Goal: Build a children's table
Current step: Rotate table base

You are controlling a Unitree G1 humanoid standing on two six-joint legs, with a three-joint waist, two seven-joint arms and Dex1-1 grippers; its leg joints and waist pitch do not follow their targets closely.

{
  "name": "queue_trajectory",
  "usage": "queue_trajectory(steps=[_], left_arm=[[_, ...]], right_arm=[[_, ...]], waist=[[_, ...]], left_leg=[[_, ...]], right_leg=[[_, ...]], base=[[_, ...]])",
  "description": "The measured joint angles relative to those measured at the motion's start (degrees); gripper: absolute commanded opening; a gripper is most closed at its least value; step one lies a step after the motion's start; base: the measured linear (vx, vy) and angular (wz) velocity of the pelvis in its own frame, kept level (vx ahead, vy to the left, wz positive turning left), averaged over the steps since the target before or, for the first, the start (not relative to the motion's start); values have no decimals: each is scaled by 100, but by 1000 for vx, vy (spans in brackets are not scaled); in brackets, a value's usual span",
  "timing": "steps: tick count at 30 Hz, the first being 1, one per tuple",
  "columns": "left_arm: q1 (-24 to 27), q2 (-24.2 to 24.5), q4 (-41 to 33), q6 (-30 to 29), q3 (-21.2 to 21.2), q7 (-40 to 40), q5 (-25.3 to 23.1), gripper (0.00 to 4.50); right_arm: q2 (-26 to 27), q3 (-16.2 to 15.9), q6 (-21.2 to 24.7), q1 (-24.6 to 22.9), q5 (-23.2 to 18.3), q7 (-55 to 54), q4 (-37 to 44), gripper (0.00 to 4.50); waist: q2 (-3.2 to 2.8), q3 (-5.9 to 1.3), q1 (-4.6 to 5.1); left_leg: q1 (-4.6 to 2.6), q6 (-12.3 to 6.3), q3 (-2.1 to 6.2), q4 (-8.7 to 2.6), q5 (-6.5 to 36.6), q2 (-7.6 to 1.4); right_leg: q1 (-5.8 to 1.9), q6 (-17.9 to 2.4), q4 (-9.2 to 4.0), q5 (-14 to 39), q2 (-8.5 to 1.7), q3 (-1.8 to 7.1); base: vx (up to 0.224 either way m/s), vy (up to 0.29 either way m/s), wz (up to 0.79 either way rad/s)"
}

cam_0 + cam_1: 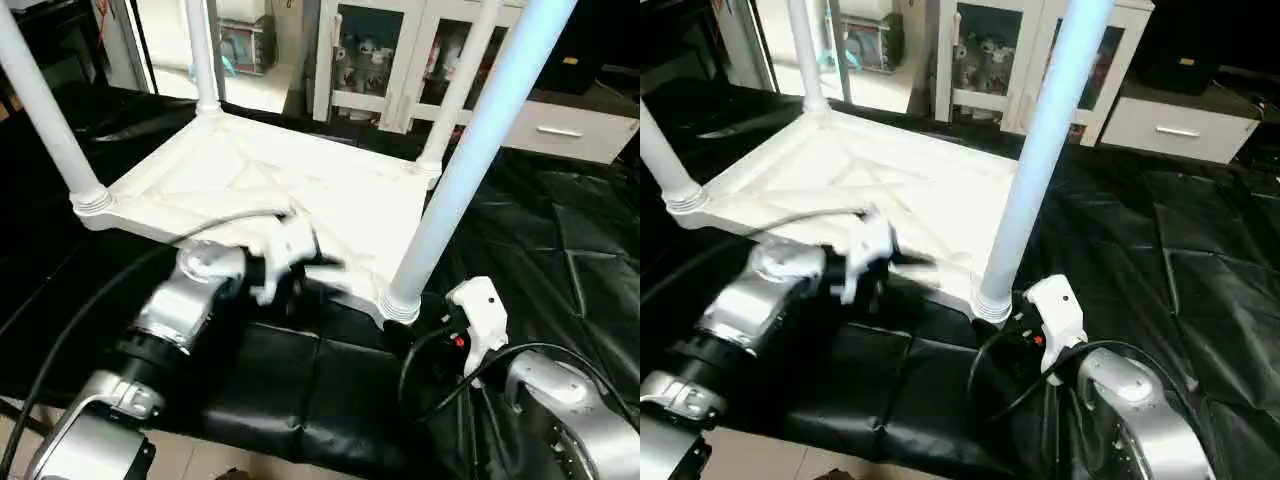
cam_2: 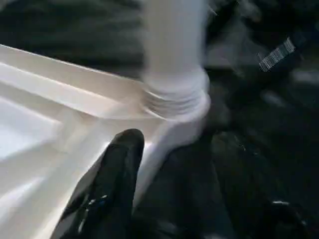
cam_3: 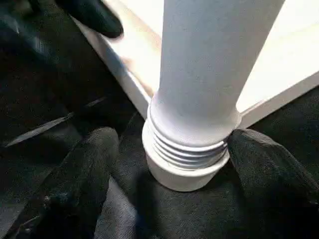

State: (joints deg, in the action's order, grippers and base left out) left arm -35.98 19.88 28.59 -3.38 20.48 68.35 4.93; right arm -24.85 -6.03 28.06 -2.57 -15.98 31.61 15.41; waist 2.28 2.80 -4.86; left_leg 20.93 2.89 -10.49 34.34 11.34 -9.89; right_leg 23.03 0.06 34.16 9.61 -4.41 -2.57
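1. Head views: table top point(image 1: 300, 180) lies upside down on black sheeting point(image 1: 560, 260), ribbed underside up. Four legs stand in the corner sockets: near-right leg point(image 1: 470, 150), near-left leg point(image 1: 45, 115), and two at the far corners. White cabinet point(image 1: 420, 60) stands behind.
2. Right wrist view adds what the head views cannot: the near-right leg's threaded collar point(image 3: 187, 149) seated at the socket, with ridges still exposed above the rim. A black finger point(image 3: 82, 179) sits on either side of the collar; contact cannot be told.
3. Left wrist view, blurred: one black finger point(image 2: 112, 184) over the top's near edge, just beside the same corner socket point(image 2: 177, 107).
4. Left gripper point(image 1: 305, 270) reaches in from the left, forearm angled across the near edge of the top. How far apart its fingers stand cannot be told; nothing seen held.
5. Right gripper point(image 3: 174, 164) sits low at the near-right corner, jaws spread wide around the leg base, not clamped on it.
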Motion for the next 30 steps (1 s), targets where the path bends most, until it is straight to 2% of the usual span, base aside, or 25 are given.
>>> queue_trajectory(steps=[5,9,17,22,26,27,30], left_arm=[[-340,35,372,290,193,212,-261,299],[-703,-91,1208,821,310,-130,-685,299],[-1103,-130,2079,1221,539,-367,-1173,299],[-1226,-148,2387,1372,554,-344,-1320,245],[-1394,-182,2587,1446,636,-367,-1484,222],[-1434,-182,2634,1473,661,-388,-1564,201],[-1439,-189,2646,1510,697,-531,-1712,177]], right_arm=[[-130,6,2,-9,-68,190,34,381],[-233,6,5,-26,-115,319,46,381],[-287,5,5,-150,-117,383,167,381],[-379,-3,5,-215,-172,554,198,381],[-633,-2,10,-288,-242,820,313,381],[-712,9,10,-306,-240,861,321,381],[-713,175,-5,-259,-232,790,269,381]], waist=[[-3,-2,-3],[-8,-1,-12],[-28,-4,-11],[-33,-2,-23],[-35,-1,-25],[-38,-3,-21],[-43,-6,-16]], left_leg=[[-4,1,-1,0,0,-1],[-3,0,-1,2,-1,-1],[-2,0,-1,0,0,-2],[-3,0,-1,5,-1,-2],[-5,0,-1,6,0,-2],[-7,0,-1,6,0,-2],[-11,0,-1,6,0,-3]], right_leg=[[-2,-1,4,0,0,1],[-2,-2,3,-1,0,0],[-1,-2,2,-1,0,-1],[-4,-7,2,-4,0,-1],[-8,-8,2,-5,0,-1],[-9,-8,2,-5,0,0],[-10,-8,4,-5,0,0]], base=[[0,0,0],[0,0,0],[0,0,0],[0,0,0],[0,0,0],[0,0,0],[0,0,0]])
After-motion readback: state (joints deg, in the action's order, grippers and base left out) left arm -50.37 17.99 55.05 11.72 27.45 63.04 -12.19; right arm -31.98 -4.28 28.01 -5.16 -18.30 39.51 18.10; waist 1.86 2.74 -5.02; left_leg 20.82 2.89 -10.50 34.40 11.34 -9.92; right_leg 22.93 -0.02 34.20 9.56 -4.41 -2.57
